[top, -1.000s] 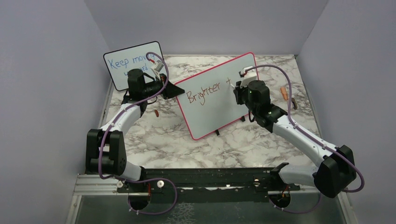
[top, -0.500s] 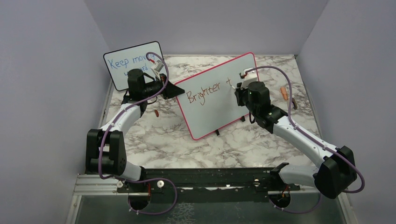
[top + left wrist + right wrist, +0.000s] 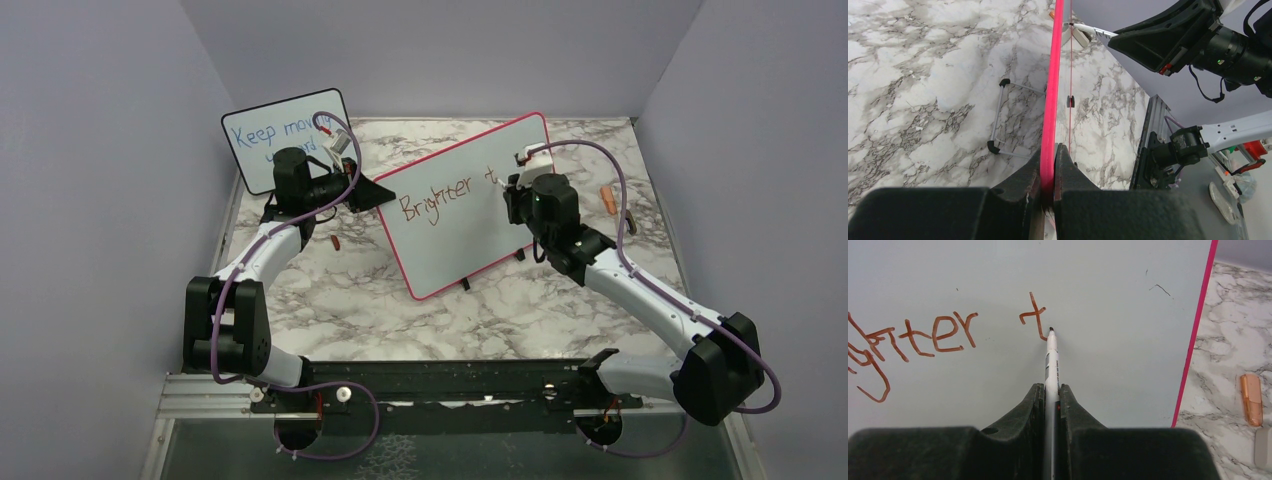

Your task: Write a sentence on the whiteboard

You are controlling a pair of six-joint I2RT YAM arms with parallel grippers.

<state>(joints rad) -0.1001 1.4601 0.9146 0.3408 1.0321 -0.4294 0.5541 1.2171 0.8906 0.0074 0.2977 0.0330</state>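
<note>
The whiteboard (image 3: 455, 225) with its red-pink frame stands tilted mid-table. Reddish-brown writing (image 3: 436, 196) on it reads "Brighter" and then a "t" (image 3: 1034, 316). My left gripper (image 3: 1049, 150) is shut on the board's pink left edge (image 3: 1052, 100). My right gripper (image 3: 1050, 390) is shut on a white marker (image 3: 1050, 365). The marker's dark tip sits at the foot of the "t", at the board's face. In the top view the right gripper (image 3: 512, 190) is against the board's right part.
A smaller black-framed board (image 3: 285, 135) with blue writing stands at the back left behind my left arm. An orange object lies right of the whiteboard; it also shows in the right wrist view (image 3: 1251, 399). A small reddish object (image 3: 336, 242) lies near the left arm.
The "t" has gained its lower stroke. The right gripper and marker have shifted slightly along the board. The left arm has not moved.
</note>
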